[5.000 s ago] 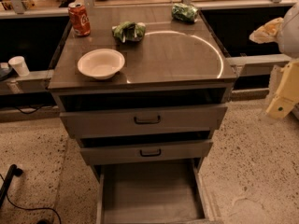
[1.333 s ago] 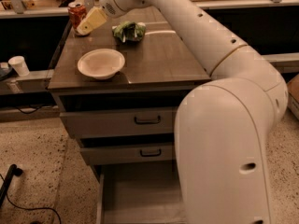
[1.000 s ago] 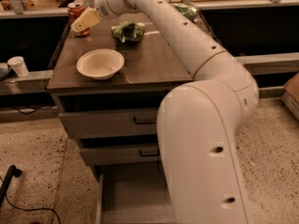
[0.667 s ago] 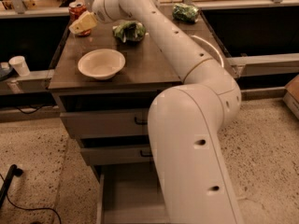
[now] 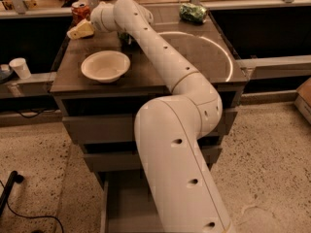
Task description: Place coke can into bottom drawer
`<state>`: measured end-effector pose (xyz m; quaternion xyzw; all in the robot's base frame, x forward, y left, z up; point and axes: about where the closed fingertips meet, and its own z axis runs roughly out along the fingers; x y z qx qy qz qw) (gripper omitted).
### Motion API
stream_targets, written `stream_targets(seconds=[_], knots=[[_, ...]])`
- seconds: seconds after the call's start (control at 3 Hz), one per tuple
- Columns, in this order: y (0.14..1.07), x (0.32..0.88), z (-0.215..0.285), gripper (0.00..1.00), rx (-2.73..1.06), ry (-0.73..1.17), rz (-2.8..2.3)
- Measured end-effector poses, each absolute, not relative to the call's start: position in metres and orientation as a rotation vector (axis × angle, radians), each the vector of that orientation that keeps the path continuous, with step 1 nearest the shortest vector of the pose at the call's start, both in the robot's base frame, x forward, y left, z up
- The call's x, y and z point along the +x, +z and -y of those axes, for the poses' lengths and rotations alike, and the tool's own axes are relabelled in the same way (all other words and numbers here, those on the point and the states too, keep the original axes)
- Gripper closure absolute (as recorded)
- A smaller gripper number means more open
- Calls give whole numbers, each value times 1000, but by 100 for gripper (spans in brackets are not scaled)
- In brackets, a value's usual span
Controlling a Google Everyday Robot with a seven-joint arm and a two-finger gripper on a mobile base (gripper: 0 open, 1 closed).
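Note:
The coke can point(image 5: 79, 10), red-orange with a silver top, stands upright at the far left corner of the cabinet top point(image 5: 160, 74). My gripper point(image 5: 81, 29) is just in front of and below the can, close to it; I cannot tell whether it touches the can. My white arm reaches from the lower middle of the view across the cabinet top to it. The bottom drawer point(image 5: 121, 208) is pulled open at the bottom of the view, a plain grey tray partly hidden by my arm.
A white bowl point(image 5: 105, 66) sits on the cabinet top near the front left, right of the gripper. A green snack bag point(image 5: 193, 12) lies at the far right. Another green bag point(image 5: 124, 36) is mostly hidden behind my arm. A white cup point(image 5: 20, 67) stands on the left ledge.
My arm has come into view and reached across the cabinet top. Over the last second the gripper has moved left and is still moving by the coke can. The can, bowl and bags have not moved.

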<state>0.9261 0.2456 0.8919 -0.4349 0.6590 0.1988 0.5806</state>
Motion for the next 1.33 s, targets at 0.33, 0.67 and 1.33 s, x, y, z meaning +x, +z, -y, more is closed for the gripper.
stream_targets(seconds=[0.33, 0.67, 1.33], knots=[[888, 931, -268, 0, -1015, 483, -1526], [891, 928, -281, 0, -1036, 494, -1511], [892, 928, -281, 50, -1035, 494, -1510]])
